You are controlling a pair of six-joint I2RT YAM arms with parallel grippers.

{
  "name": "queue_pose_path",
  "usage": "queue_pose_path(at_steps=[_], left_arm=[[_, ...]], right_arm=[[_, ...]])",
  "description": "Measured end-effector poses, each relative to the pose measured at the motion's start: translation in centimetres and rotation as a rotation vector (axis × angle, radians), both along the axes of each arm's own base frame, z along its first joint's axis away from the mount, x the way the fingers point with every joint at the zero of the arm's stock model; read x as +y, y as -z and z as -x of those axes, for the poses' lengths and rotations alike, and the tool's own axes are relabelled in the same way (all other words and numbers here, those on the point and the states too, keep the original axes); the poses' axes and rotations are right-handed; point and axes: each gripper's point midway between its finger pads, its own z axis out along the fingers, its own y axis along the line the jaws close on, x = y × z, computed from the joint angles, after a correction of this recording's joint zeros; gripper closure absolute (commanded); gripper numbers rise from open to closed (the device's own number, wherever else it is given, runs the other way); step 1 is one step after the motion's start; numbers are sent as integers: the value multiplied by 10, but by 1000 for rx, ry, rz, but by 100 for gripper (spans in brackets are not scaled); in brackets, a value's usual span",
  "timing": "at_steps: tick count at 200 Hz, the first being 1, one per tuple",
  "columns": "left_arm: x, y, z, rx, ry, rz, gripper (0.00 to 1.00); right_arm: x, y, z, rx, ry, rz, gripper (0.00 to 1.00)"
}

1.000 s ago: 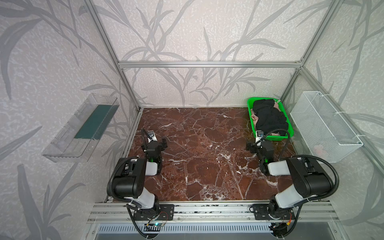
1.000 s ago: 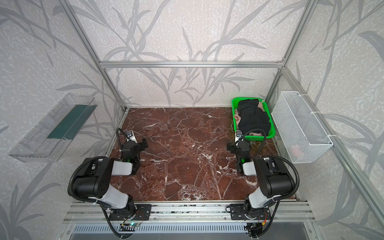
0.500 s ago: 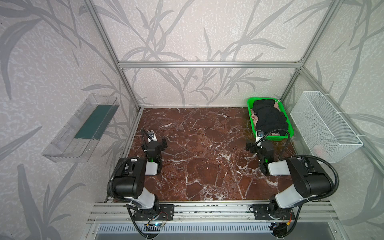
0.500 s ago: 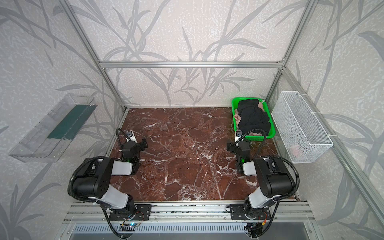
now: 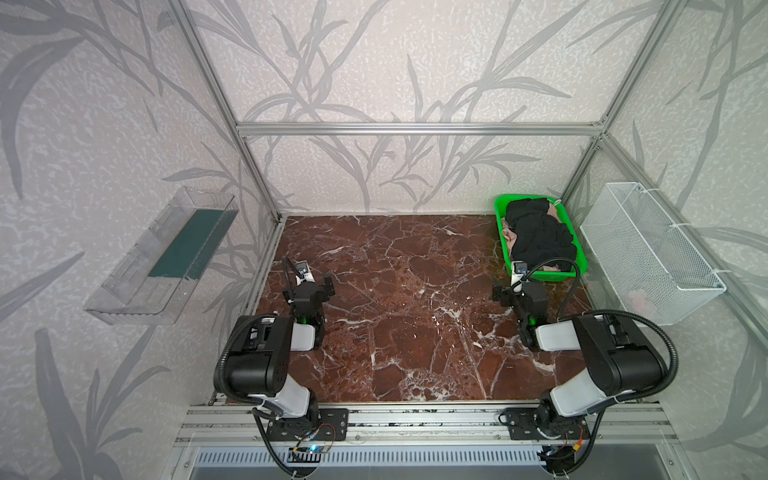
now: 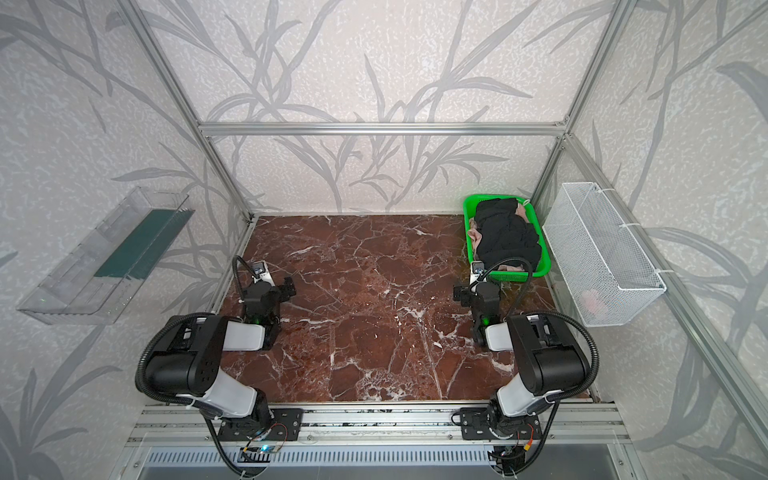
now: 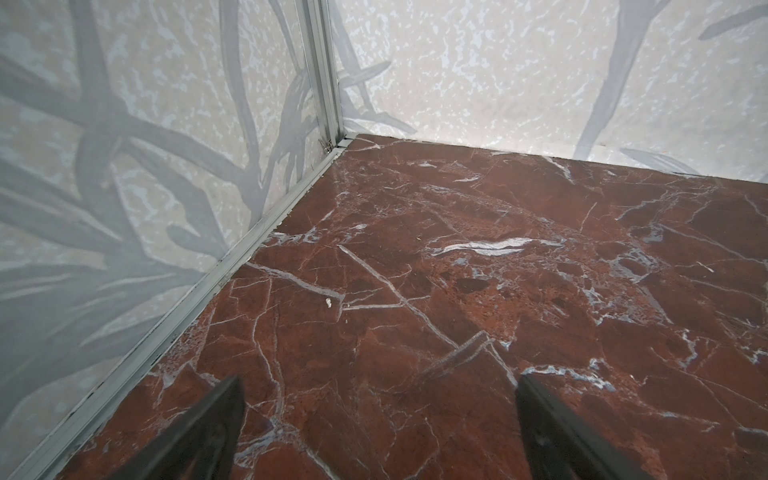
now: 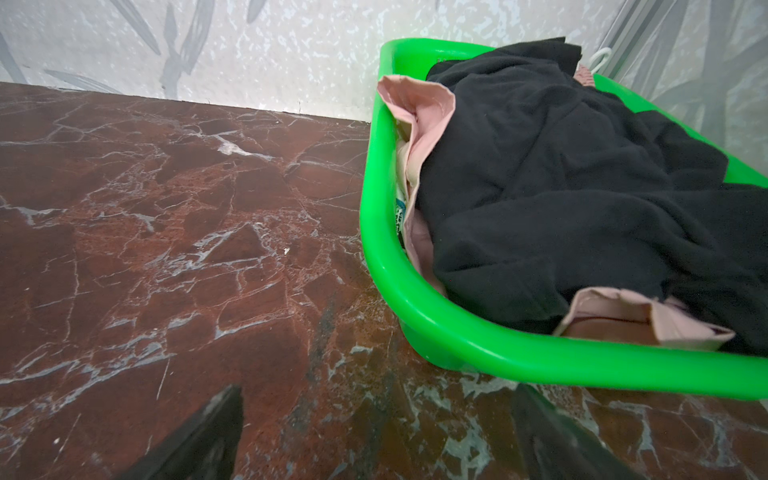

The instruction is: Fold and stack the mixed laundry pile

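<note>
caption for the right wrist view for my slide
Open right gripper facing the green basket, black shirt heaped over pink shorts.

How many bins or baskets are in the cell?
3. Green basket far right on the table, holding the laundry pile; white wire basket on the right wall; clear tray on the left wall. None looks hidden.

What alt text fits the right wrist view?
A bright green plastic basket sits on the red-brown marble table, heaped with a crumpled black garment over pink cloth that peeks out at the rim. The right gripper is open and empty, short of the basket.
</note>
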Motion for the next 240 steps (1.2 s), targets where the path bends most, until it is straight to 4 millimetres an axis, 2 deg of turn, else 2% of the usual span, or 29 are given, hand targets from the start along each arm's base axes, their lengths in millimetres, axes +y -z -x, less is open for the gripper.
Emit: queue_pose_path(at_steps=[56, 69, 78, 109, 134, 155, 172, 185, 198, 240], left_arm=[[1, -3, 4, -3, -13, -6, 1], [1, -12, 9, -6, -22, -12, 1], [-1, -28, 13, -30, -26, -16, 1], [-9, -95, 16, -130, -7, 1, 1], [-24, -150, 7, -175, 48, 23, 1], [-40, -176, 2, -162, 114, 45, 1], [-53, -184, 1, -135, 179, 73, 1], [-62, -185, 3, -105, 227, 93, 1], [-71, -182, 6, -69, 269, 113, 2], [-95, -164, 17, 32, 380, 194, 4]], right_arm=[[1, -2, 1, -3, -1, 3, 1], [3, -9, 4, -7, -2, 8, 1], [4, -19, 7, -17, -5, 9, 1], [9, -76, 11, -58, -1, -3, 0], [7, -144, -4, -93, 30, -5, 2], [4, -189, -20, -86, 48, -1, 4], [-3, -206, -37, -43, 61, 4, 9], [-9, -208, -53, 10, 70, 5, 14], [-18, -197, -67, 88, 84, 3, 18], [-48, -129, -96, 338, 156, -27, 30]])
